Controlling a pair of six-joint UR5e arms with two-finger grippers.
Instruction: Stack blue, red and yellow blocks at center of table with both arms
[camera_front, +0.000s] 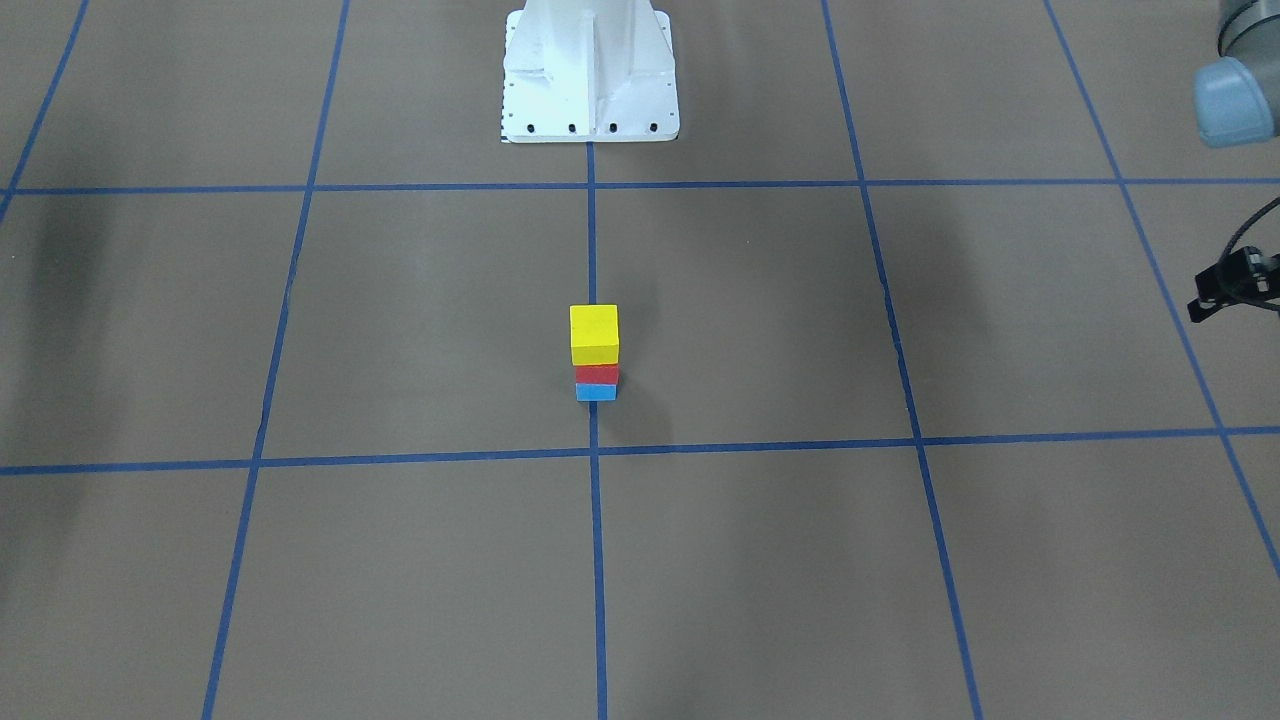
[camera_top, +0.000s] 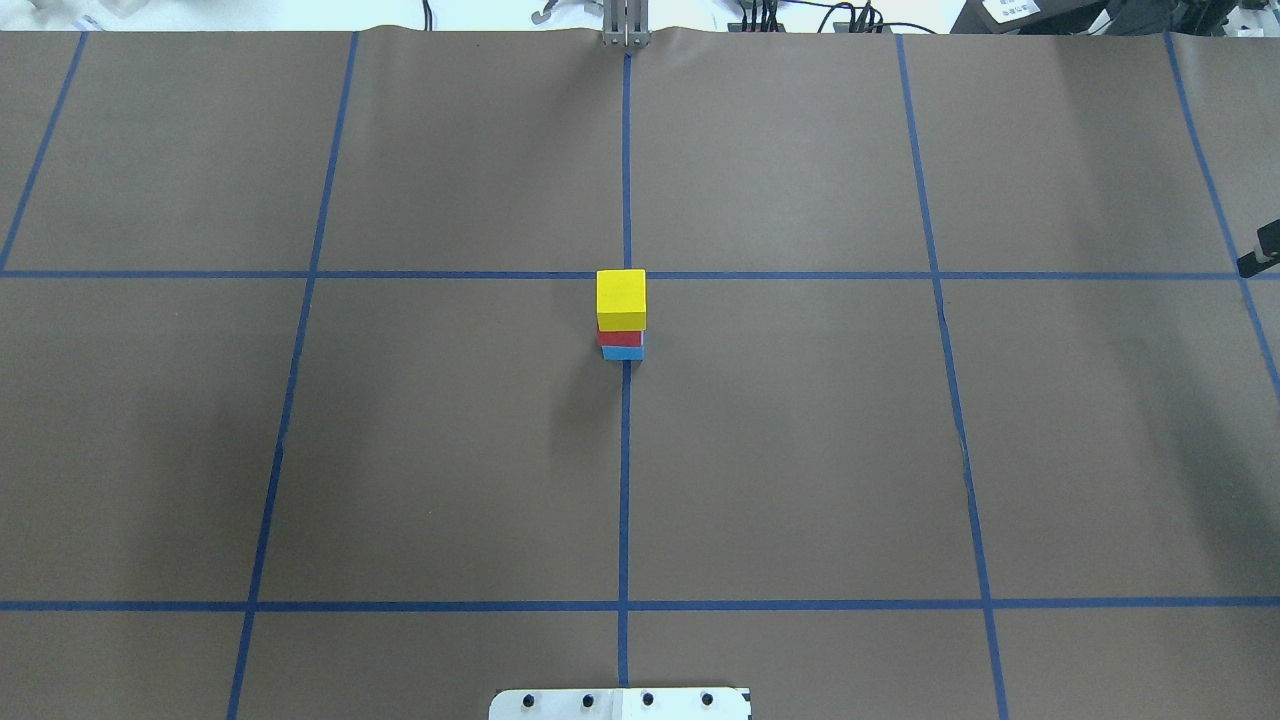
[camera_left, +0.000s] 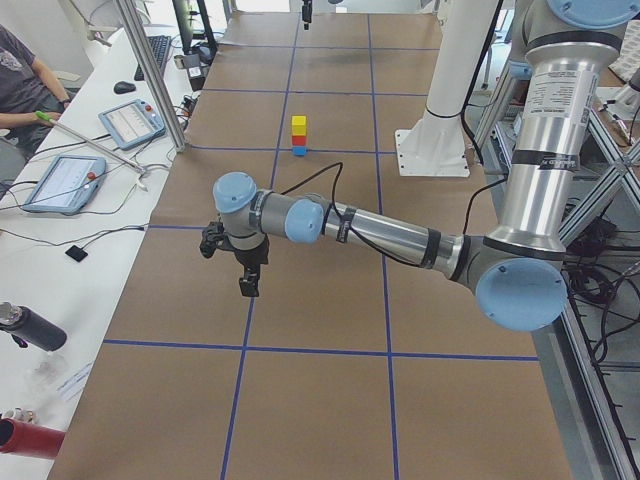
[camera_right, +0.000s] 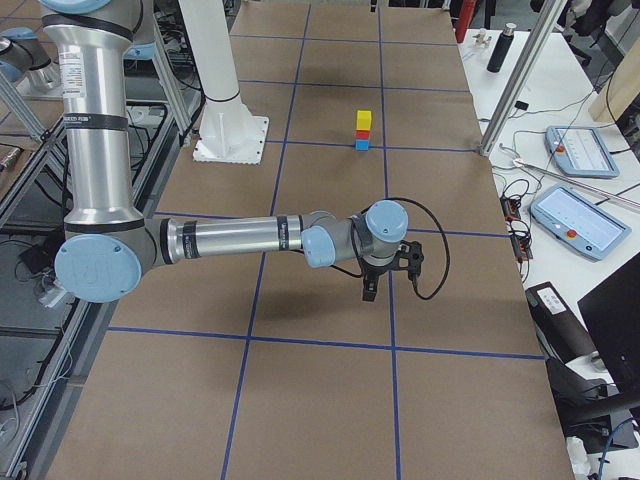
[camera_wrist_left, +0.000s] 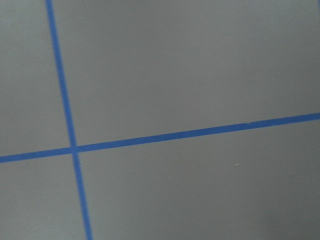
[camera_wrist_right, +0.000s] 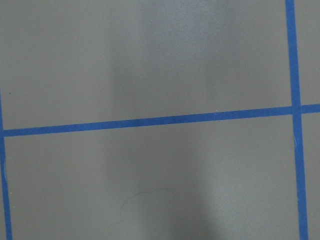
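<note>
three blocks are standing as one stack (camera_top: 621, 318) on the centre tape line: yellow block (camera_front: 594, 334) on red block (camera_front: 597, 374) on blue block (camera_front: 596, 392). task is looking done to me.

the stack is sitting well apart from both grippers, off toward the table middle from each. left gripper (camera_left: 247, 288) is hanging fingers-down over bare paper out at its own end, with nothing visible in it. right gripper (camera_right: 368, 292) is doing the same at the opposite end. fingers are reading small in the side views, but both pairs are wide apart. both wrist cams are showing only paper and tape.

risks:
- the stack is tall and narrow, so a table bump or an arm sweeping through the middle at block height is likely tipping it.
- a loose cable (camera_right: 441, 247) is looping off the right wrist, and a low pass by the stack could snag the top block.
- block alignment is looking fair, but offsets are too small to judge.

surface: matte brown paper (camera_top: 450, 450) is covering the table, gridded with blue tape (camera_top: 623, 480), and the white robot pedestal (camera_front: 590, 75) is standing on it.

room: desks beyond each gripper are carrying tablets (camera_right: 578, 152). a seated person (camera_left: 25, 80) and a dark bottle (camera_left: 28, 328) are showing at the left end.
</note>
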